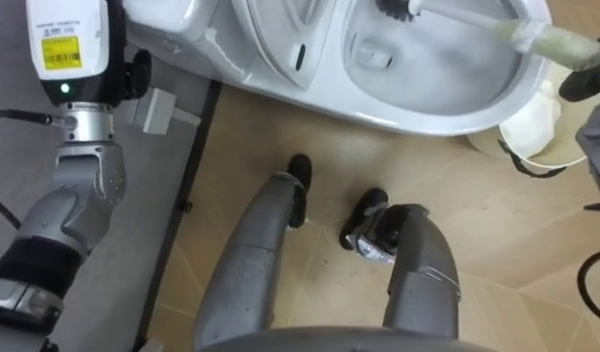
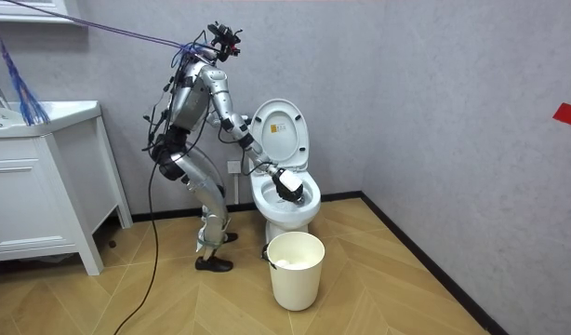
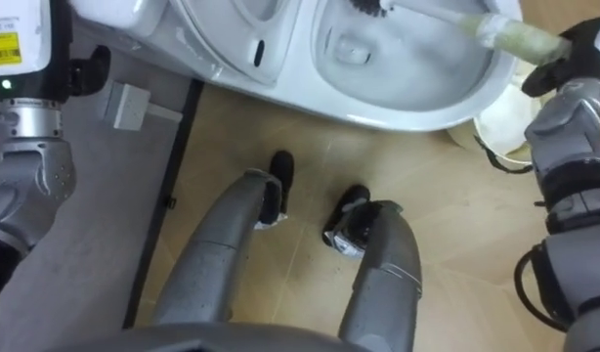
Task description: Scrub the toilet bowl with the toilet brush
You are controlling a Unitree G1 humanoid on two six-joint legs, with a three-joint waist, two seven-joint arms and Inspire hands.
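The white toilet (image 1: 447,117) lies open in front of me with its lid raised (image 2: 278,130). I stand bent over it. A toilet brush is inside the bowl: its black head (image 1: 398,8) rests on the far inner wall. Its pale handle (image 1: 476,24) slants out to the right over the rim. My right hand (image 3: 578,49) is shut on the handle's greenish grip (image 1: 564,44) at the bowl's right edge. My left forearm (image 1: 70,59) rises along the wall to the left of the toilet.
A white waste bin (image 1: 535,127) stands on the wood floor by the bowl's right front, close under my right hand. A grey wall with a black skirting board (image 1: 183,196) runs on my left. A white vanity (image 2: 44,177) is at the room view's left.
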